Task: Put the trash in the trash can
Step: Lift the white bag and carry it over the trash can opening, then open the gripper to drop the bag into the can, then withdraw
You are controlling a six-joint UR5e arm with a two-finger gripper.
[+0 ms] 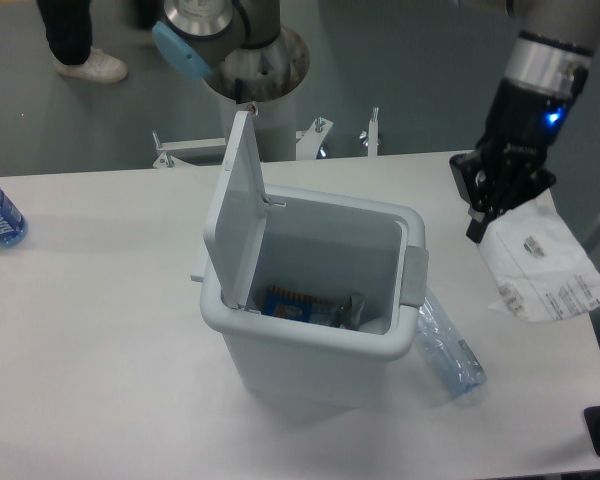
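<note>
Crushed bottle (448,348) laid on table (100,340), touching right wall of trash can (315,300). Can lid flipped upright, wrappers seen inside. Farther right, plastic bag (542,265) held by top corner, hung below-right of gripper (483,215), apparently lifted off table. Gripper clamped on bag.

Matt pale plastic trash can (310,340) — beside it a glossy, crinkled clear plastic bottle (448,347).
</note>
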